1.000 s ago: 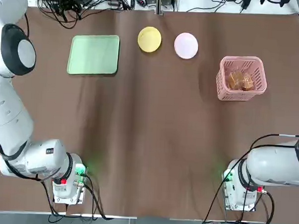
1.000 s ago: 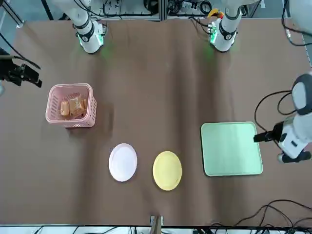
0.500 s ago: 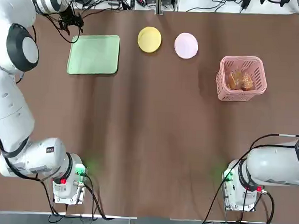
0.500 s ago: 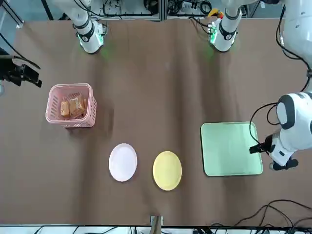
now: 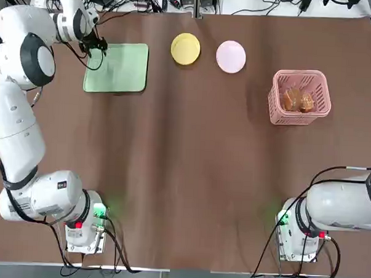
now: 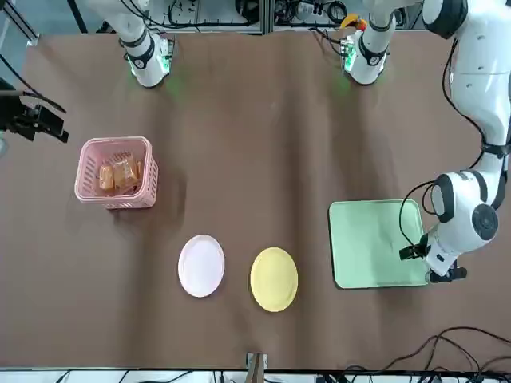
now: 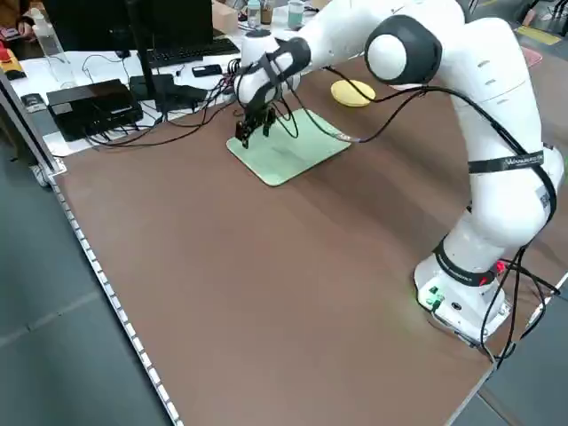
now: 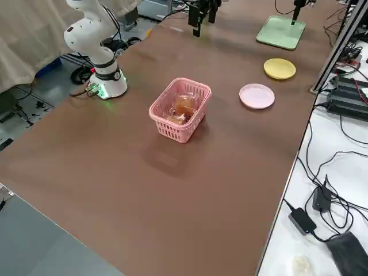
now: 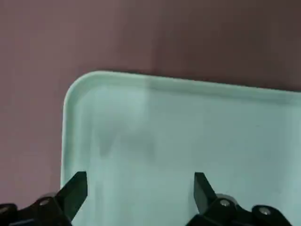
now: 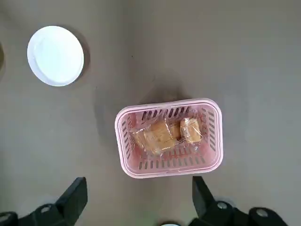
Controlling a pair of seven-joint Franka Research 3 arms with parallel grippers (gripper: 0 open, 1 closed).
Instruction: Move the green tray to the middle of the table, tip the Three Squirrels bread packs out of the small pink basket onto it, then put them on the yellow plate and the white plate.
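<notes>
The green tray (image 5: 118, 68) (image 6: 375, 239) lies at the table's far left. My left gripper (image 5: 96, 47) (image 6: 429, 263) hangs open just above the tray's far-left corner (image 9: 188, 141), both fingers just inside the rim, holding nothing. At the right, the small pink basket (image 5: 297, 116) (image 10: 167, 167) stands upright with the bread packs (image 5: 297, 99) (image 10: 162, 134) inside. The yellow plate (image 5: 186, 48) and the white plate (image 5: 231, 56) sit side by side at the far edge. My right gripper (image 10: 138, 181) (image 6: 36, 124) is open, high above the basket.
Both arm bases (image 5: 83, 230) (image 5: 298, 236) stand at the near corners with cables trailing off. More cables and black boxes (image 7: 93, 102) lie beyond the far and left edges. A metal frame post (image 8: 339, 34) rises at the far edge near the plates.
My left arm has brought its open gripper down to the tray's far-left corner. The right gripper, basket and plates have stayed put.
</notes>
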